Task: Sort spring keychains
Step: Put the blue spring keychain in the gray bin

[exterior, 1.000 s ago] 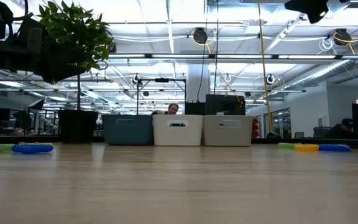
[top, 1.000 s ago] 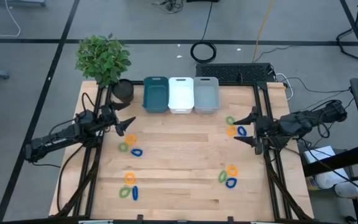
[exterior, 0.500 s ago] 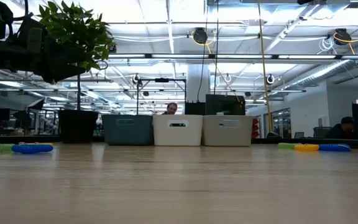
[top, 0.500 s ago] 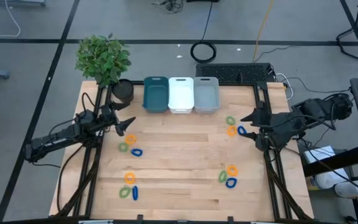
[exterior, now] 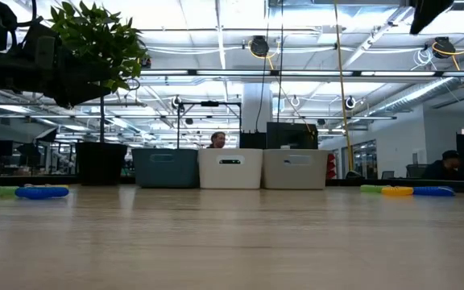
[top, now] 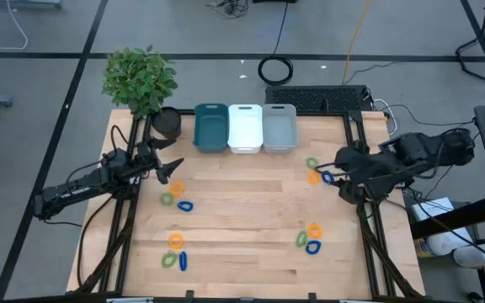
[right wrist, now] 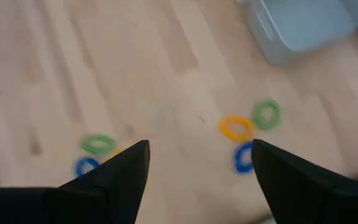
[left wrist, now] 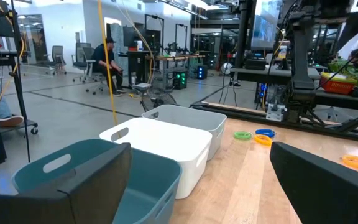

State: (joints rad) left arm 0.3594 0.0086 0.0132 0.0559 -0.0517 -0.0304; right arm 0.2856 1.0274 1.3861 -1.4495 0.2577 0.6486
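Orange, green, blue spring keychains [top: 318, 172] wait as right gripper [top: 337, 172] hovers spread; next, pinch 1. Left gripper [top: 172, 171] idles spread.

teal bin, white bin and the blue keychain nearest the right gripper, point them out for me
teal bin [top: 210, 129], high view, on its inner floor.
white bin [top: 245, 128], high view, on its inner floor.
blue keychain [top: 327, 178], high view, on its coil, beside the right gripper [top: 341, 171], whose fingers are open.

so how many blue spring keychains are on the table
4, one per cluster: beside the right gripper at, front right, by the left gripper at, front left. None seems hidden, though the bins' insides are hard to see.
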